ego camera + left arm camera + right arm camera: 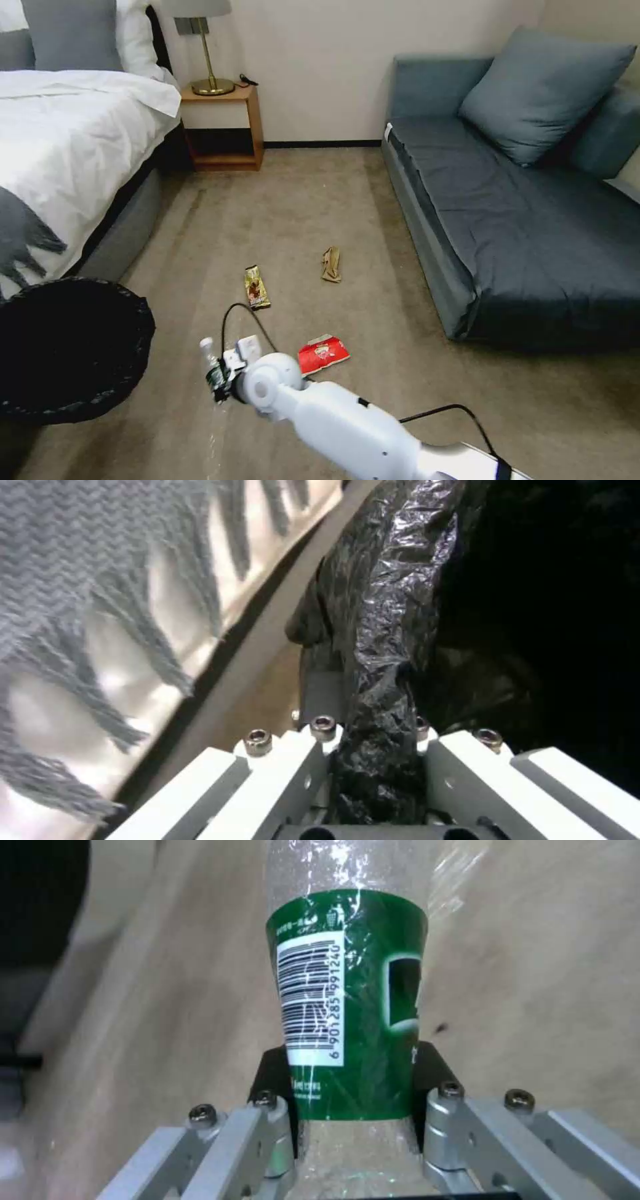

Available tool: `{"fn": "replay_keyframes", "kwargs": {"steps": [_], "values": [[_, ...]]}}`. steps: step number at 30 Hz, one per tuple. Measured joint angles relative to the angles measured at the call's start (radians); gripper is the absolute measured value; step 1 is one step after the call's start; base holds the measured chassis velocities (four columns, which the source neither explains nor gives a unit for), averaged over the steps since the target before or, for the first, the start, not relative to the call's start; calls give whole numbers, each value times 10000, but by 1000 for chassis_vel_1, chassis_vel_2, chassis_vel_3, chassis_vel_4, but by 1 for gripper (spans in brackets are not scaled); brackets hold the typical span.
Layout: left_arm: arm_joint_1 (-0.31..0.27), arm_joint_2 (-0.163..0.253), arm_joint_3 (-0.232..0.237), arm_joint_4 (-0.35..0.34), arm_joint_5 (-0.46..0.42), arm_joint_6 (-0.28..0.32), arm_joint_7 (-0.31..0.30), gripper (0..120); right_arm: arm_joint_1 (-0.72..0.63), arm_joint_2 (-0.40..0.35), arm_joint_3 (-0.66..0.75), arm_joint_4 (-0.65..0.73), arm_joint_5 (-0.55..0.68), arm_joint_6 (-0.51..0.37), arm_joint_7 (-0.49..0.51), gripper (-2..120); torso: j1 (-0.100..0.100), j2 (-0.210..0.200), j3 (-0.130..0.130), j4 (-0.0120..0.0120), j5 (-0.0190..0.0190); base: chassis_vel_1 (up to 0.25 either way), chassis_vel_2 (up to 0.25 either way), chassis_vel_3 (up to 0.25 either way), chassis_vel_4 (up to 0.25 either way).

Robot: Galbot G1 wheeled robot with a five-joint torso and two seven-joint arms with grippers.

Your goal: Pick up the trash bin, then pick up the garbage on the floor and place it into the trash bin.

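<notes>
While left tool (370,760) pinches bin (70,347), right tool (353,1085) clamps bottle (347,990)

open carpet (313,200) between bed (73,147) and sofa (520,220)

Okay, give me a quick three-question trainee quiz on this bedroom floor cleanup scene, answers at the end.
1. True or false: the right gripper is shut on the bottle.
2. What does the left gripper clamp? A) the blanket fringe B) the rim of the trash bin C) the lamp
3. How many litter pieces lie on the carpet?

Key:
1. True.
2. B, the bag-lined rim sits between its fingers.
3. Three: the red snack packet, the gold-brown bar wrapper and the tan wrapper.
</notes>
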Motion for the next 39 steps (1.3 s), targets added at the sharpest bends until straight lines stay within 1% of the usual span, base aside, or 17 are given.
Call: {"fn": "replay_keyframes", "kwargs": {"steps": [4,5,9,12,14,15,16,18,20,21,22,26,28,30,32,36,39], "values": [[22,-414,317,-293,-32,-1,-63,3,-617,-1034,970,1377,-430,302,-206,26,0,0,0,2,1,0,0,0,0],[22,-414,317,-293,-32,-1,-63,3,-617,-1034,970,1377,-430,302,-206,26,0,0,0,2,1,0,0,0,0],[43,-692,590,-495,-37,0,-111,3,-1235,-1750,1746,2524,-609,627,-406,26,1,0,0,-3,1,0,0,0,0],[71,-972,893,-720,-38,0,-200,3,-2059,-2473,2568,4015,-974,1504,-921,26,0,0,0,0,2,0,0,0,0],[76,-996,919,-744,-38,-1,-205,3,-2137,-2538,2622,4167,-1020,1640,-1015,26,0,1,0,-1,1,0,0,0,0],[92,-1083,1013,-835,-55,0,-237,3,-2429,-2815,2779,4694,-1334,2186,-1505,26,0,1,-1,0,2,0,0,0,0],[92,-1083,1013,-835,-55,0,-237,3,-2429,-2815,2779,4694,-1334,2186,-1505,26,0,1,-1,0,2,0,0,0,0],[98,-1237,1182,-961,-93,0,-293,3,-2788,-3159,2760,5414,-1948,3028,-2596,26,0,1,-1,-1,2,0,0,0,0],[98,-1237,1182,-961,-93,0,-293,3,-2788,-3159,2760,5414,-1948,3028,-2596,26,0,1,-1,-1,2,0,0,0,0],[133,-1389,1345,-1116,-127,0,-339,3,-2942,-3312,2404,5967,-2441,3596,-3392,26,0,1,0,0,1,0,0,0,0],[133,-1389,1345,-1116,-127,0,-339,3,-2942,-3312,2404,5967,-2441,3596,-3392,26,0,1,0,0,1,0,0,0,0],[256,-1582,1511,-1413,-230,0,-412,3,-2622,-3153,1151,6267,-3737,4130,-4128,26,0,1,-1,1,0,0,0,0,0],[265,-1590,1513,-1431,-235,-1,-418,3,-2560,-3122,1006,6250,-3861,4172,-4175,26,0,1,0,0,0,0,0,0,0],[346,-1643,1524,-1582,-284,-1,-464,3,-2001,-2763,162,5839,-4539,4480,-4383,26,1,1,0,2,-1,0,0,0,0],[369,-1653,1524,-1612,-290,-1,-474,3,-1871,-2654,22,5723,-4595,4528,-4386,26,1,1,-1,2,-1,0,0,0,0],[501,-1722,1545,-1735,-290,0,-553,3,-988,-1654,-862,4967,-4525,4748,-4200,26,0,1,0,3,-3,0,0,0,0],[529,-1743,1548,-1810,-285,0,-571,3,-717,-1359,-1134,4684,-4637,4748,-4105,26,0,1,0,3,-3,0,0,0,0]]}}
